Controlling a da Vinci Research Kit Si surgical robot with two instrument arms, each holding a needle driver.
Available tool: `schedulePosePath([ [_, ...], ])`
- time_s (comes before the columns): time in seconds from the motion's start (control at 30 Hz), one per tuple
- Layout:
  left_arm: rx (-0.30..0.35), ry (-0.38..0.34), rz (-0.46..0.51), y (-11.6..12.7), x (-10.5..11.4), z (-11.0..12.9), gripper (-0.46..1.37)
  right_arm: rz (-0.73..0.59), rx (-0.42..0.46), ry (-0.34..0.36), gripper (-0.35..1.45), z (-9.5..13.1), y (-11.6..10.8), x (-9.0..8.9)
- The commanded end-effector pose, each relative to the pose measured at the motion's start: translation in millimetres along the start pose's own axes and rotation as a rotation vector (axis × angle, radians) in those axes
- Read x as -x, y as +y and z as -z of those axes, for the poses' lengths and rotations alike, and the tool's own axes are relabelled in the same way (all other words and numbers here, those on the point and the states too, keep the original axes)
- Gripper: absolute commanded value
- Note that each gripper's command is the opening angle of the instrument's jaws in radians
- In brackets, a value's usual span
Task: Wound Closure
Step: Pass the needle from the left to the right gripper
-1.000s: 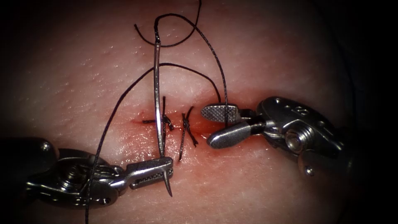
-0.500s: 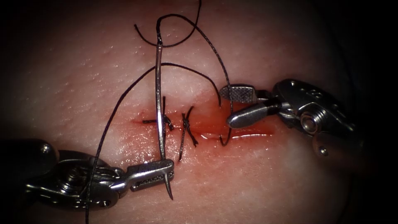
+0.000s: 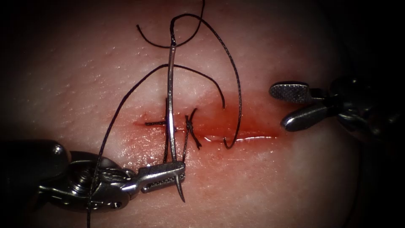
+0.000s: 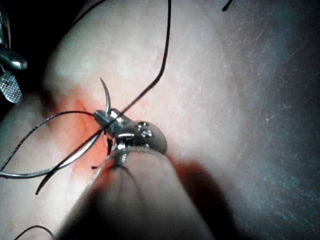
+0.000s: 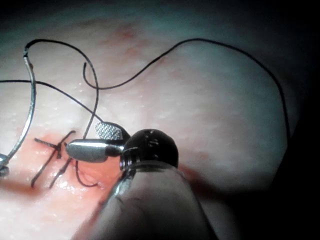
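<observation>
Endoscope: my left tool (image 3: 166, 174), lower left, clamps the stiff, slick needle (image 3: 170, 101) near its point, clear of the tissue (image 3: 295, 177); right tool (image 3: 293, 107), right edge, gapes empty. Left wrist: needle (image 4: 105, 102) best gripped mid-curve. Right wrist: limp thread (image 5: 200, 42) trails.

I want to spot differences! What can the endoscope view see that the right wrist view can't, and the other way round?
Endoscope view: the left pincer shut on the needle near its point, with the needle above the tissue, not in it. Right wrist view: a long loop of thread lying across the tissue. Both: the right pincer, open and empty, right of the cut; the needle; thread entering the cut; two tied stitches.
</observation>
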Motion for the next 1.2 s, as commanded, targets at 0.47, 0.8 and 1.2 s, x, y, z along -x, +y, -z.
schedulePosePath([
  [0.47,-0.001,-0.005,-0.113,0.6,0.1,-1.0,-0.35,-0.178,0.002,0.046,0.90,-2.0,-2.6,0.1],
  [0.8,-0.001,-0.002,-0.142,0.6,-0.1,-1.2,-0.35,-0.270,0.026,0.070,0.90,-6.0,-2.8,0.4],
  [1.2,0.004,0.017,-0.134,0.2,-1.7,-1.1,-0.35,-0.212,0.057,0.086,0.91,-8.6,-0.2,1.2],
])
